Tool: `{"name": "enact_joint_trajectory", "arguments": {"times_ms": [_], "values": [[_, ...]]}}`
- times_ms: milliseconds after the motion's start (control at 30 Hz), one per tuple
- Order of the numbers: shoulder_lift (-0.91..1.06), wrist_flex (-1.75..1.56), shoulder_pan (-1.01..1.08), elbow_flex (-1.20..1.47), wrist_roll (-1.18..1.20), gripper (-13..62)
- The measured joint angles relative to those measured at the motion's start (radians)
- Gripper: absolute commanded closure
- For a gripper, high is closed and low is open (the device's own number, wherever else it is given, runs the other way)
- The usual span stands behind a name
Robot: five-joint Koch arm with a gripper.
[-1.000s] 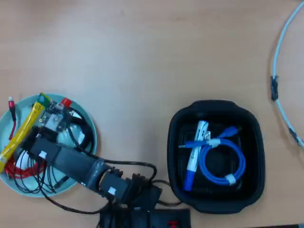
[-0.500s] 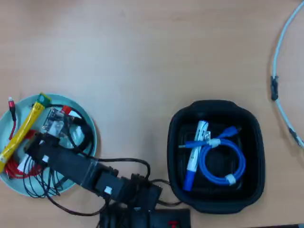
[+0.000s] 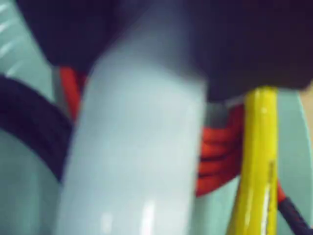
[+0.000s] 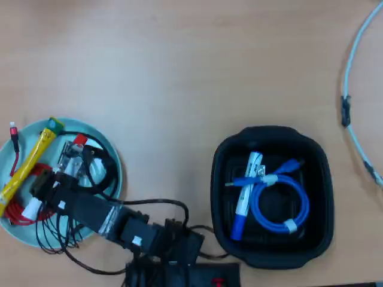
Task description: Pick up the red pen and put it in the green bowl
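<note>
The red pen (image 4: 78,142), white barrel with a red cap, lies in my gripper (image 4: 73,156) over the green bowl (image 4: 118,170) at the lower left of the overhead view. The jaws look shut on the barrel. In the wrist view the barrel (image 3: 137,147) fills the middle as a blurred pale cylinder, with the dark gripper above it and the bowl's pale green surface (image 3: 14,196) behind. My arm reaches in from the bottom edge.
In the bowl lie a yellow pen with a green cap (image 4: 27,167) (image 3: 259,161), a coiled red cable (image 4: 18,212) (image 3: 220,156) and black wires. A black tray (image 4: 224,155) on the right holds a blue-capped marker (image 4: 245,191) and a blue cable (image 4: 281,203). A white cable (image 4: 353,60) runs along the right edge.
</note>
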Motion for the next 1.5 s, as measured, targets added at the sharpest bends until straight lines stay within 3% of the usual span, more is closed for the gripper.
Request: {"name": "enact_joint_trajectory", "arguments": {"times_ms": [167,267,467,633,733,900,1100,1500], "values": [[0.0,0.0,-0.006,0.0,0.0,55.6],[0.0,0.0,-0.017,0.0,-0.002,50.6],[0.0,0.058,-0.029,-0.002,-0.021,23.7],[0.0,0.322,-0.04,-0.152,-0.057,-0.3],[-0.031,0.522,-0.04,-0.281,-0.057,-8.8],[-0.153,0.666,-0.04,-0.356,-0.058,-7.7],[-0.156,0.695,-0.032,-0.359,-0.058,-7.7],[0.038,0.899,0.127,-0.41,-0.058,-7.7]]}}
